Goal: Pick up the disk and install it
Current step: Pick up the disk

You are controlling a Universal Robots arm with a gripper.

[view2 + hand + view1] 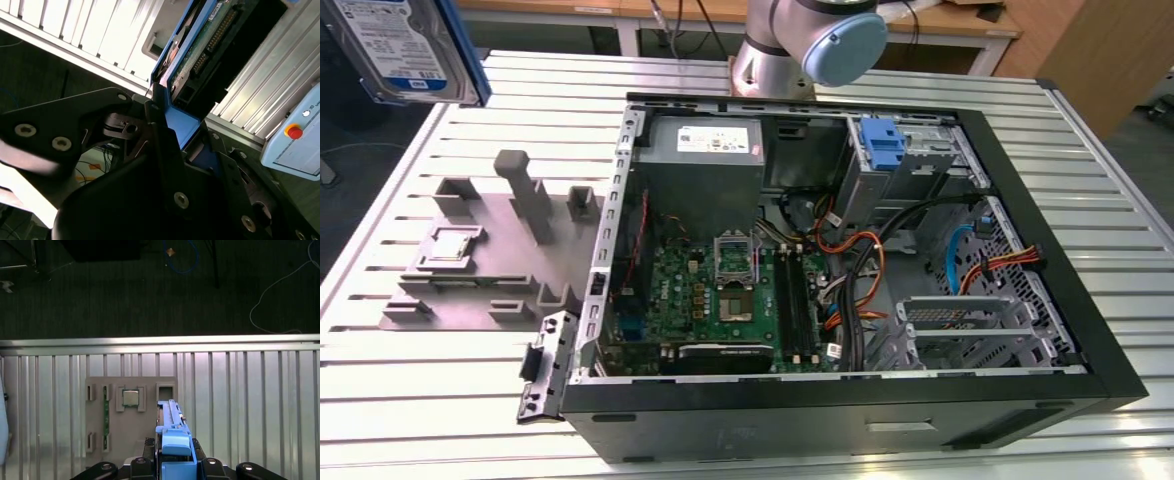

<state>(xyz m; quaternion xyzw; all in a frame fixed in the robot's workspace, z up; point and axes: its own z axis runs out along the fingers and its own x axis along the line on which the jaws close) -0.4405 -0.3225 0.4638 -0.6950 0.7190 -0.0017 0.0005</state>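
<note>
— Where is the disk (400, 45)?
— Aloft: flat silver metal framed in glossy blue plastic, above the ribbed aluminium worktop (440, 380), to the exterior view's left of the open black computer case (854, 415).
— And the fingers (161, 150)?
— Matte black, clamped tight on its blue-edged sides.

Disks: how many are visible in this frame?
1. The disk is held by the gripper at the exterior view's upper left, outside the computer case; its bays could hide others.
</note>
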